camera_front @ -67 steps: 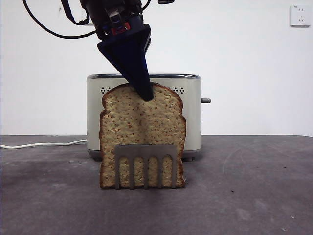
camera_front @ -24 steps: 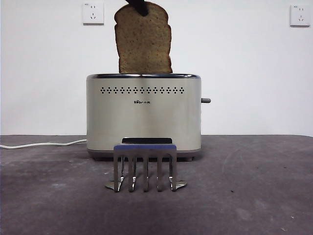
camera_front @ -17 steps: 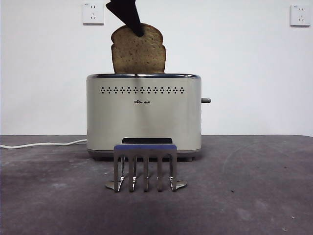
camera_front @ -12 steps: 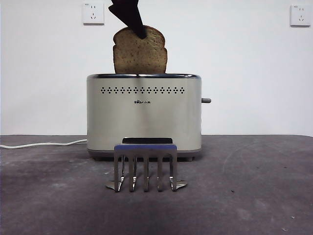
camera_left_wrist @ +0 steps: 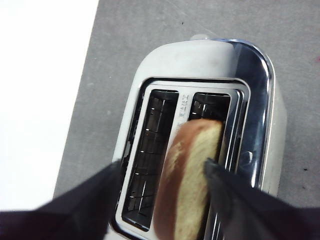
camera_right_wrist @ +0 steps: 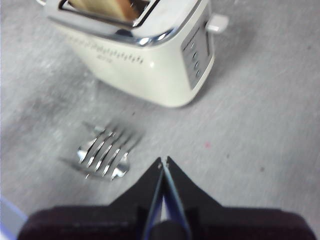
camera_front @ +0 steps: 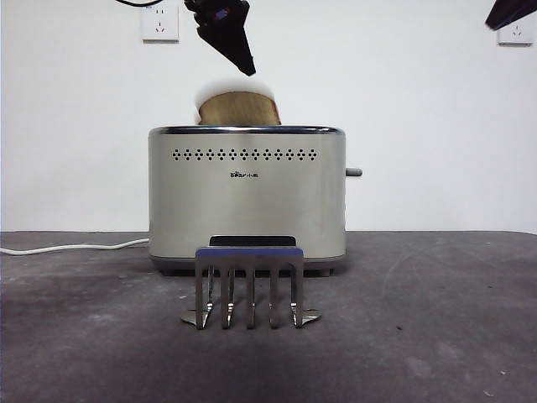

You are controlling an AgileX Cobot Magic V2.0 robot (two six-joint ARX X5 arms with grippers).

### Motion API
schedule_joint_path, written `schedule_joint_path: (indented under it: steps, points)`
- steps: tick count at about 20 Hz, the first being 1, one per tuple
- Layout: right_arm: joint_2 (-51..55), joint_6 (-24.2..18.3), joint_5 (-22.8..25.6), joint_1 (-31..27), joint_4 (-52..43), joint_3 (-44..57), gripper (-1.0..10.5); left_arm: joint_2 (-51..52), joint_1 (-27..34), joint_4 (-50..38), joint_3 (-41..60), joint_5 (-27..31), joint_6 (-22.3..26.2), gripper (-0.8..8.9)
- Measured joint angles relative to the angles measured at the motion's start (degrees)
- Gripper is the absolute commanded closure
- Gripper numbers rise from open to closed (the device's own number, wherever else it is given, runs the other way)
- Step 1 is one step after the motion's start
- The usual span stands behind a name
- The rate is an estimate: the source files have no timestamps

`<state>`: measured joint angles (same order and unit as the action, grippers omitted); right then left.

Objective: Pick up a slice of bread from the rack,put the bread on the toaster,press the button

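Observation:
The slice of bread [camera_front: 239, 108] stands partly sunk in the toaster [camera_front: 247, 197], blurred, with only its domed top above the chrome rim. In the left wrist view the slice of bread [camera_left_wrist: 192, 175] sits in the slot farther from the wall. My left gripper [camera_left_wrist: 162, 167] hangs open just above it, one jaw on either side, and shows as a dark tip [camera_front: 239, 50] in the front view. The rack [camera_front: 249, 285] stands bare in front of the toaster. The button [camera_front: 353, 172] sticks out of the toaster's right end. My right gripper [camera_right_wrist: 163, 161] is shut, high up, well to the right of the rack [camera_right_wrist: 105, 150].
A white cord [camera_front: 75, 247] runs left from the toaster along the grey table. Two wall sockets [camera_front: 159, 21] [camera_front: 513, 29] sit on the white wall behind. A black arm tip [camera_front: 512, 12] shows at the top right corner.
The left gripper carried the slice from the rack up over the toaster, lowered it, then let go. The slice has dropped deeper into the slot. A black tip appeared at the top right.

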<state>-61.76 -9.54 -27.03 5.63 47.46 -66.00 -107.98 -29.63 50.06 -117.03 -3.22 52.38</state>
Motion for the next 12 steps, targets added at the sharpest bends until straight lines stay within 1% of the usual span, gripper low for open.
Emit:
schedule_joint_path:
  steps: [3,6,8,9,12]
  points:
    - [-3.0,0.3,0.0,0.0,-3.1,0.0,9.6,0.0,0.0,-1.8,0.0,0.0,-0.6,4.53]
    - [-6.4,1.0,0.0,0.0,-7.2,0.0,9.6,0.3,0.0,-3.3,0.0,0.5,-3.3,4.35]
    - [-8.5,2.4,-0.1,0.0,-12.4,0.0,9.6,1.5,0.0,-3.4,0.0,0.7,-6.4,4.35]
    - [-9.6,3.3,-1.0,0.0,-15.2,0.0,9.6,2.6,0.0,-3.3,0.0,0.7,-8.6,4.35]
    - [-14.3,7.4,-6.9,0.0,-26.0,0.0,9.6,7.2,0.0,-1.3,0.0,0.6,-16.2,4.36]
